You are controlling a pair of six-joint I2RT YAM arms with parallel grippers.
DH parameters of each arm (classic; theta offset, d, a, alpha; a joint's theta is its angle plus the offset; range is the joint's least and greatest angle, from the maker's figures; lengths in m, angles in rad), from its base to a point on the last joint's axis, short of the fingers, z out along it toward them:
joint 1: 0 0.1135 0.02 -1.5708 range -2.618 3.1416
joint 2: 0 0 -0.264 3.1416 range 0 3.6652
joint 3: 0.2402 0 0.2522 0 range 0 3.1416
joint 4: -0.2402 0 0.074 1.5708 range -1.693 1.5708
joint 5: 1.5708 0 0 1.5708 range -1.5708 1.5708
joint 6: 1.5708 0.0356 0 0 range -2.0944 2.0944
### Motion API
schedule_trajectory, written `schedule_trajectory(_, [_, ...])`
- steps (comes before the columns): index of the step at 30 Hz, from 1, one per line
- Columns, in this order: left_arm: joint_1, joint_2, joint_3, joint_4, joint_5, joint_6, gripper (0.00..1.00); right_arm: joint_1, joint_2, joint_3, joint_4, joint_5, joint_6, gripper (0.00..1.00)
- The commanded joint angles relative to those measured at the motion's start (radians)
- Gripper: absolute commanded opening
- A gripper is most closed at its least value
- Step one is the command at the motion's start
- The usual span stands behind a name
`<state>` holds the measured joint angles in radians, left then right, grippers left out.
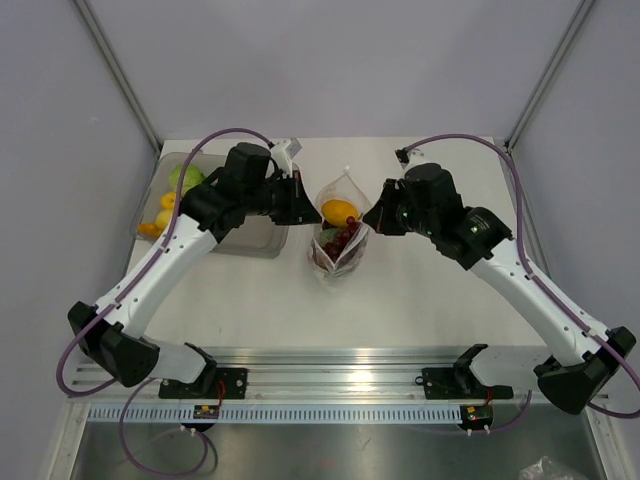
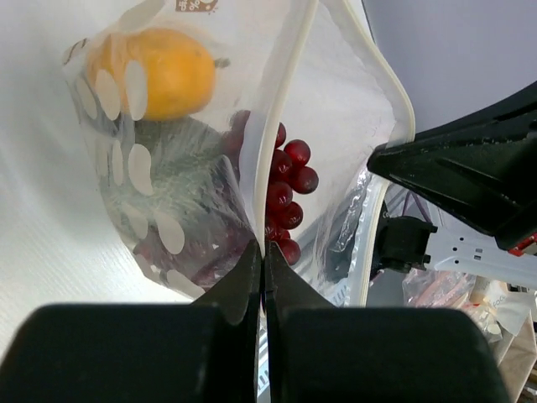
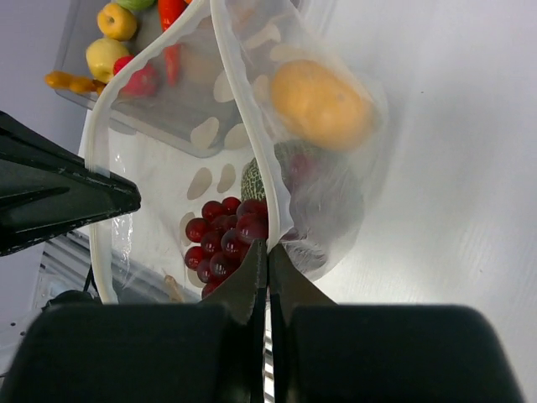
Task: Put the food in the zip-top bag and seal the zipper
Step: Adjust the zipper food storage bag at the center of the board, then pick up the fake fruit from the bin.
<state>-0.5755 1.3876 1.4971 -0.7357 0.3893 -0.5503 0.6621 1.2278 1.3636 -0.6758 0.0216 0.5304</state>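
The zip-top bag (image 1: 335, 240) is found at the middle of the table, with the grey tray (image 1: 250, 248) at its 9 o'clock. The bag is pinched at its mouth from two sides. At about 10 o'clock the left gripper (image 2: 262, 252) is closed tight on the rim, with only the film between its fingertips. At about 2 o'clock the right gripper (image 3: 267, 256) is clamped on the rim in the same way. A mango-like fruit and a bunch of dark red grapes (image 3: 226, 239) are seen inside the bag, along with a greenish piece that cannot be made out clearly. Yellow, green and orange pieces (image 1: 165, 212) are seen in the tray, so loading is judged to be only partly done. The zipper (image 2: 289, 84) is seen as a pale strip with its two lips gaping apart, and it is not pressed shut anywhere in view. The step in hand is judged to be holding the mouth spread, since no hand is free for picking. For the next move, one grip would have to be given up without the bag slumping. Either a further piece would be fetched from the tray, or the lips would be drawn flat together and pinched along the strip.
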Motion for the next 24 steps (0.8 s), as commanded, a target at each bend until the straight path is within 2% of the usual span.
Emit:
schedule_trajectory(1, [-0.004,0.039,-0.093,0.032,0.026,0.01,0.0,0.008,0.036,-0.044,0.022,0.031,0.005,0.0])
schedule_trajectory(6, [0.002,0.024,-0.106,0.001,-0.047,0.064,0.0,0.011,0.024,-0.071,0.059,0.012,0.019,0.0])
schedule_trajectory(8, [0.017,0.03,-0.048,-0.051,-0.049,0.116,0.36,0.01,0.036,-0.049,0.059,0.009,0.011,0.0])
schedule_trajectory(9, [0.022,0.031,-0.026,-0.069,-0.053,0.134,0.48,0.01,0.042,-0.041,0.059,0.002,0.01,0.0])
schedule_trajectory(10, [0.032,0.033,0.029,-0.106,-0.075,0.165,0.66,0.01,0.051,-0.037,0.061,-0.005,0.008,0.0])
schedule_trajectory(11, [0.037,0.034,0.054,-0.125,-0.087,0.176,0.71,0.011,0.058,-0.034,0.064,-0.009,0.005,0.0])
schedule_trajectory(14, [0.084,0.03,0.136,-0.166,-0.105,0.205,0.78,0.01,0.061,-0.038,0.078,-0.017,0.009,0.0])
schedule_trajectory(16, [0.127,0.021,0.159,-0.171,-0.098,0.214,0.79,0.01,0.062,-0.04,0.09,-0.018,0.008,0.0])
schedule_trajectory(20, [0.291,-0.004,0.189,-0.17,-0.096,0.211,0.8,0.01,0.059,-0.034,0.09,-0.051,0.006,0.0])
schedule_trajectory(21, [0.319,-0.013,0.18,-0.159,-0.11,0.207,0.86,0.01,0.059,-0.035,0.093,-0.054,0.005,0.0])
schedule_trajectory(24, [0.405,-0.015,0.149,-0.114,-0.219,0.187,0.89,0.01,0.061,-0.028,0.093,-0.061,-0.006,0.0])
